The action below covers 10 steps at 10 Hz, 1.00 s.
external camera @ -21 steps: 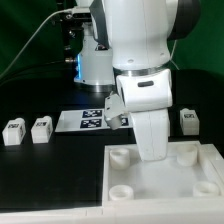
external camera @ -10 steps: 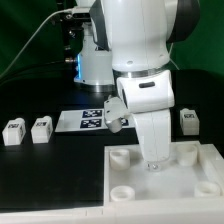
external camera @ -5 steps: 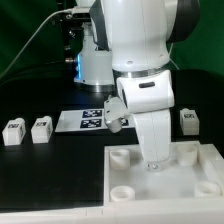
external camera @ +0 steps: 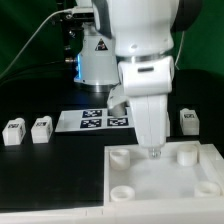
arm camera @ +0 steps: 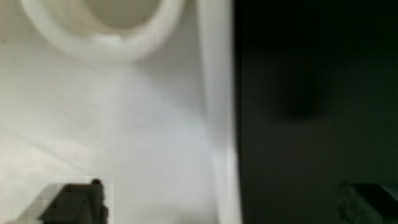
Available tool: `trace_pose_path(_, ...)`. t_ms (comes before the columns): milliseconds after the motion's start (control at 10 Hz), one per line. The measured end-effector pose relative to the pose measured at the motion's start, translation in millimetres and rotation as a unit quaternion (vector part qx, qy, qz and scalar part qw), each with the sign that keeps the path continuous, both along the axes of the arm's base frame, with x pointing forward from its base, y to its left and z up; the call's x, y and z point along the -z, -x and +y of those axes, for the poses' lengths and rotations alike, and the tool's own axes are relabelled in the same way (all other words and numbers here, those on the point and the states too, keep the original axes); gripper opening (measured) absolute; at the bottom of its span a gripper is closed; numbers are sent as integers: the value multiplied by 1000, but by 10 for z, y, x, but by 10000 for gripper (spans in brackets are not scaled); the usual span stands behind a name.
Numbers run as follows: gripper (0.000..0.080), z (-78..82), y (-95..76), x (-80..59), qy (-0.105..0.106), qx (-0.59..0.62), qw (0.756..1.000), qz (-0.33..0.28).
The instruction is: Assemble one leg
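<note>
Hovering over board (external camera: 165, 187), claw (external camera: 153, 152) wide, leg (external camera: 189, 121) well apart, ext. view's right

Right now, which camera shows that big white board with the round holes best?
The exterior view: it shows most of the white board and four round sockets. The wrist view gives only a blurred close-up of one edge and part of one socket, beside the dark table.

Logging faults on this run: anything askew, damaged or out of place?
Nothing stands out. Three legs sit loose on the table, the white board lies flat, and the open gripper hangs over it, empty.
</note>
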State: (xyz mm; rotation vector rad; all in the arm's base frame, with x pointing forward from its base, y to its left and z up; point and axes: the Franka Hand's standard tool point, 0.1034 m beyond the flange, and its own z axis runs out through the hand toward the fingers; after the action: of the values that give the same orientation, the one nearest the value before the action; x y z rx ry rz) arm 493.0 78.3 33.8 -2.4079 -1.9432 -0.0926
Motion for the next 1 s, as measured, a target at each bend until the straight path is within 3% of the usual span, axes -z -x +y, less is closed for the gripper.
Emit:
trace_pose_path(200,649,198,63,-130,-5,143,990,4)
trace_pose_path(400,649,415,75,-170,-14,264,964,9)
trace_pose_path(700,649,419,81,-163,-26,398,917,27)
trace_pose_path(1000,649,728,308,-181,-26,574,816,52)
